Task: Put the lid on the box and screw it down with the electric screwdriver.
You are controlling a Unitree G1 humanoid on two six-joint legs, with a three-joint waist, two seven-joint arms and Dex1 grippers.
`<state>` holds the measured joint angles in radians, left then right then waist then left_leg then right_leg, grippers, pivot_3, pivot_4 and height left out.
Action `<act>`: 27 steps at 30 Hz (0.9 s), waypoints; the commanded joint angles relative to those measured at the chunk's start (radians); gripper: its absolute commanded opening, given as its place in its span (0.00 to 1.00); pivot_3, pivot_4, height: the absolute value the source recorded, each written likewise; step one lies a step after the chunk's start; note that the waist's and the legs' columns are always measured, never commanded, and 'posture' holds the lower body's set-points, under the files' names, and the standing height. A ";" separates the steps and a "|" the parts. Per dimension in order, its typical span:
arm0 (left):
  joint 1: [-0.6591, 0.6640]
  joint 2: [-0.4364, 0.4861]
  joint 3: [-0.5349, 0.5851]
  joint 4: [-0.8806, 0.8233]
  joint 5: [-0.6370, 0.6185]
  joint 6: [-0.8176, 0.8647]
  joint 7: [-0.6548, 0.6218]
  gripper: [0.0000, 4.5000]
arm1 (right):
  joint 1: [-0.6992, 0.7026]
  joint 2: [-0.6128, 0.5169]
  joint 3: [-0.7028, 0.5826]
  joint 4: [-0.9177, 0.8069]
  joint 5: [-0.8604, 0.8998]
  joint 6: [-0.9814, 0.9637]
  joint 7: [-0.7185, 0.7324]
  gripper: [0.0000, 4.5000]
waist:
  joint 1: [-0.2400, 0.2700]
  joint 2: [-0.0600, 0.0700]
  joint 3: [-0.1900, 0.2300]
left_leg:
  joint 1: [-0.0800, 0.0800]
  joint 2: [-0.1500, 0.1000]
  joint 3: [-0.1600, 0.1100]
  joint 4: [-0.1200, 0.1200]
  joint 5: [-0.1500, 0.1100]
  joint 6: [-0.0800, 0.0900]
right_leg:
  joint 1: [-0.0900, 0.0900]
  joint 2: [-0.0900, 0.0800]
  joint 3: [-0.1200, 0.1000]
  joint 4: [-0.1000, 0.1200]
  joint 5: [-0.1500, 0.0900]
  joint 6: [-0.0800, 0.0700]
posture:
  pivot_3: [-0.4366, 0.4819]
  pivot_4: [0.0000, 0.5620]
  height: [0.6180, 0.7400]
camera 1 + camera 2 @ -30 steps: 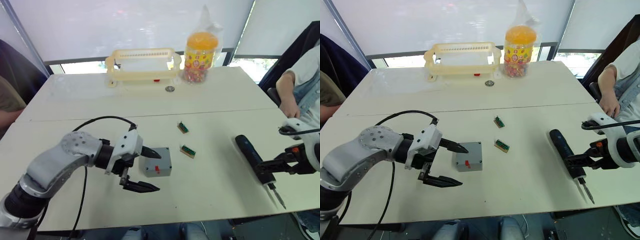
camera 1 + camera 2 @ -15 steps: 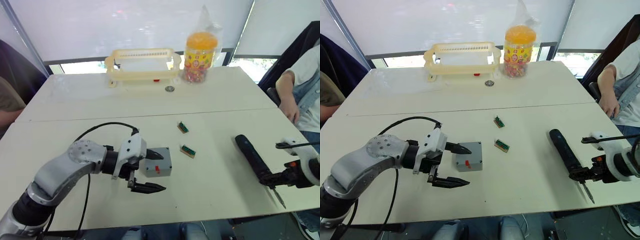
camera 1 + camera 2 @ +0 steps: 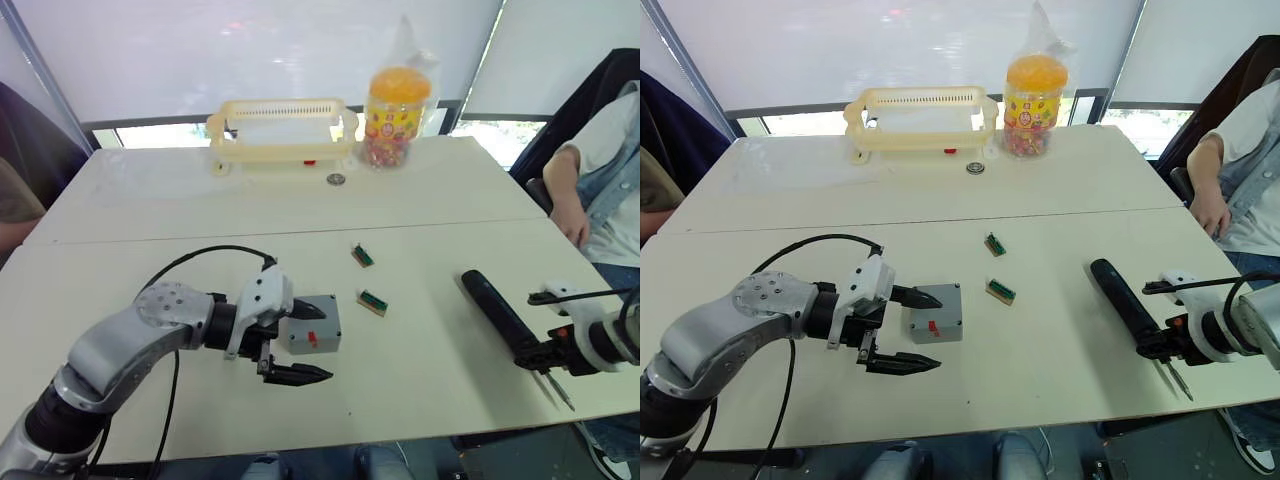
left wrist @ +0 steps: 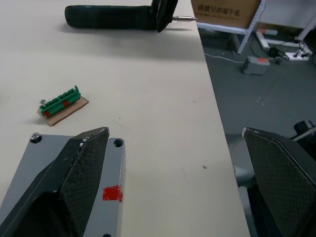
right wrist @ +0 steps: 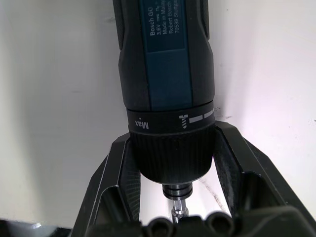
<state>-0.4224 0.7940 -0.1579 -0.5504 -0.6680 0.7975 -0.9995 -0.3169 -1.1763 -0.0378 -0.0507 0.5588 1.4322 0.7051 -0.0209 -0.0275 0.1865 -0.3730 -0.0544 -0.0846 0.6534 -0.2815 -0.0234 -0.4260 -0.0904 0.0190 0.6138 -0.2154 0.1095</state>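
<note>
Box (image 3: 936,315) on the front half of the worktop (image 3: 1060,250), left of centre, well in from the front edge; grey square plastic, flat lid (image 4: 54,163) already on top, corner screw holes showing, small red mark on the lid by its near edge. Left gripper (image 3: 915,331) spread wide at the box's left side: one black finger over the lid's left edge, the other hanging free off the near side, nothing gripped; textured black pads (image 4: 86,163). Plenty of bare tabletop in front of and right of the box.

Electric screwdriver (image 3: 1125,307) lying flat near the worktop's right edge, handle pointing toward the middle, thin metal bit (image 3: 1171,380) toward the front right corner, close to the front edge. Slim black cylinder with a dark-blue panel and a ribbed collar. Right gripper (image 5: 173,163) closed on the collar end, a finger pressed on each side; little room left between the tip and the table edge.

Two small green-and-brown terminal blocks (image 3: 1001,290) (image 3: 994,243) between box and screwdriver, apart from both. Along the far edge: cream slotted plastic basket (image 3: 920,118), a small round metal piece (image 3: 975,167) just in front of it, clear jar with orange lid (image 3: 1031,90) full of coloured sweets. Seated person (image 3: 1240,170) beyond the right edge, hand (image 3: 1208,215) just off the table
</note>
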 commanded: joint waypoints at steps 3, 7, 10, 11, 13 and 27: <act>-0.034 0.004 0.098 0.105 -0.032 -0.001 -0.013 1.00 | -0.172 0.101 -0.313 0.014 -0.043 -0.095 -0.160 0.36 | 0.003 0.011 0.006 | 0.000 -0.001 0.002 0.002 0.000 0.000 | 0.000 0.000 0.002 0.000 0.001 0.000 | 0.48 0.27 1.00; -0.111 0.004 0.111 0.220 -0.028 -0.003 -0.041 1.00 | -0.294 0.306 -0.535 -0.195 -0.003 -0.212 -0.303 0.36 | 0.009 0.018 0.009 | -0.004 -0.001 0.001 0.001 0.000 0.000 | -0.004 0.001 0.003 0.001 0.004 0.006 | 0.48 0.27 1.00; -0.150 -0.017 0.111 0.348 0.033 -0.067 -0.034 1.00 | -0.339 0.646 -0.511 -0.429 0.047 -0.546 -0.405 0.36 | 0.012 0.014 0.007 | -0.003 0.000 0.000 -0.004 0.000 0.000 | -0.005 0.002 0.003 0.002 0.004 0.006 | 0.48 0.27 1.00; -0.154 -0.027 0.114 0.373 0.048 -0.088 -0.030 1.00 | -0.337 0.742 -0.472 -0.476 0.047 -0.640 -0.430 0.36 | -0.001 0.010 0.005 | -0.003 0.000 -0.001 -0.005 0.000 0.000 | -0.005 0.002 0.001 0.000 0.004 0.006 | 0.48 0.27 1.00; -0.152 -0.045 0.118 0.389 0.067 -0.113 -0.021 1.00 | -0.294 0.921 -0.378 -0.517 0.003 -0.760 -0.476 0.36 | -0.017 0.015 0.007 | -0.002 0.001 0.000 -0.006 0.000 -0.001 | -0.008 0.002 0.006 0.002 0.005 0.005 | 0.48 0.27 1.00; 0.025 -0.069 0.104 0.182 0.069 -0.123 0.020 0.01 | 0.049 1.191 0.018 -0.491 -0.128 -1.074 -0.444 0.36 | -0.001 0.014 0.006 | -0.007 -0.001 -0.001 -0.005 0.002 -0.004 | -0.015 -0.001 0.006 0.006 0.006 0.006 | 0.48 0.27 1.00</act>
<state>-0.3972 0.7324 -0.0540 -0.3365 -0.6154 0.6993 -0.9920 -0.2696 0.0156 -0.0558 -0.5038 0.4397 0.4118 0.2431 -0.0220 -0.0133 0.1929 -0.3796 -0.0556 -0.0854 0.6488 -0.2797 -0.0272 -0.4404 -0.0906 0.0254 0.6198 -0.2093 0.1158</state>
